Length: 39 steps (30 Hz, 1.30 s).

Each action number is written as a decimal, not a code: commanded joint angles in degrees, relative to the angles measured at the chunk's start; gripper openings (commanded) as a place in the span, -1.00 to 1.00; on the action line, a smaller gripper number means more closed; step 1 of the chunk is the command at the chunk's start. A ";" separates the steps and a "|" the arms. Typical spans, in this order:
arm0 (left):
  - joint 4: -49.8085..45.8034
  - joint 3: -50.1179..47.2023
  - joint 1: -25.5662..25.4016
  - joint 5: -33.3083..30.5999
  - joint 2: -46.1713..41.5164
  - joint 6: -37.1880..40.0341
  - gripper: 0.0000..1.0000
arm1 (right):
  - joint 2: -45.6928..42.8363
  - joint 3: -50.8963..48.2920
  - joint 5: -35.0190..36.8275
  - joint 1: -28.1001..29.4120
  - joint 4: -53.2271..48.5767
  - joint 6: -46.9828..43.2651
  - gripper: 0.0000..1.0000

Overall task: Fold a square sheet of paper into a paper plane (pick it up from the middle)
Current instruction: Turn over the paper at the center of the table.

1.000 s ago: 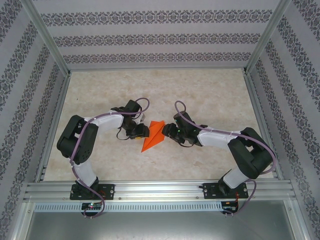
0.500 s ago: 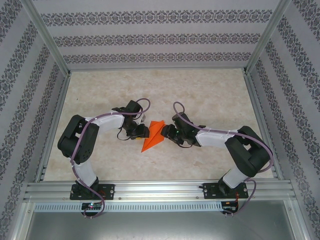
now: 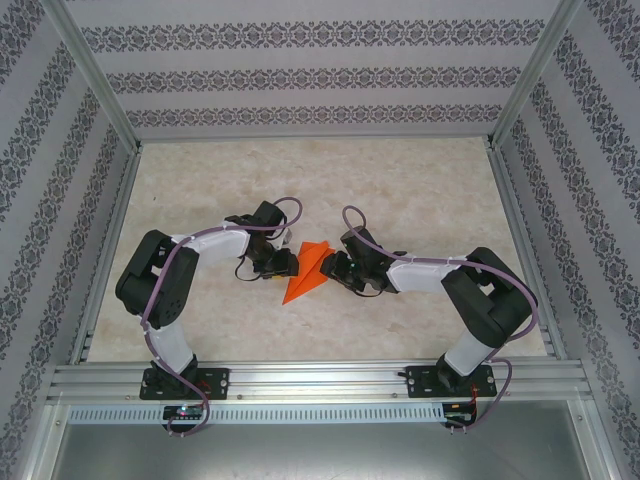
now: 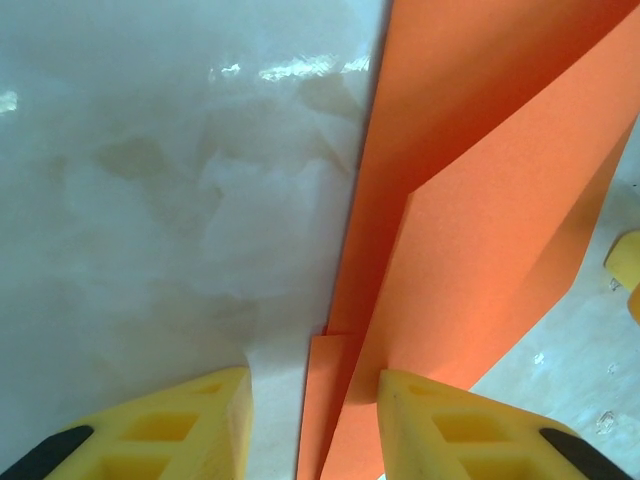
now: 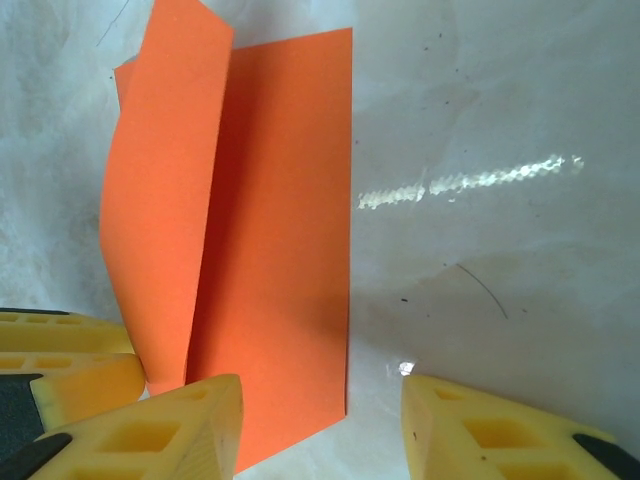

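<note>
Orange paper plane (image 3: pixel 306 276) — half-folded, pointed, one flap raised, left hand (image 3: pixel 291 263) and right hand (image 3: pixel 329 270) both spread

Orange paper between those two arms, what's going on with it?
Two robot arms are working on an orange paper, already folded into a pointed shape, lying in the middle of the table. The left end effector is at its left side, the right end effector at its right, both low over it. Each has its jaws apart with a paper edge between them; one flap stands up off the surface.
</note>
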 commanded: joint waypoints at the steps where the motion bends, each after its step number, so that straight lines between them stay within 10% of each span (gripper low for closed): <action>1: 0.80 -0.18 -2.49 3.06 2.32 -0.62 -0.22 | 1.04 1.07 -1.17 1.03 3.83 1.43 -0.08; 39: 1.38 0.02 -4.32 4.23 3.16 -1.59 -0.27 | 4.53 2.71 -1.26 2.03 7.80 2.75 -0.22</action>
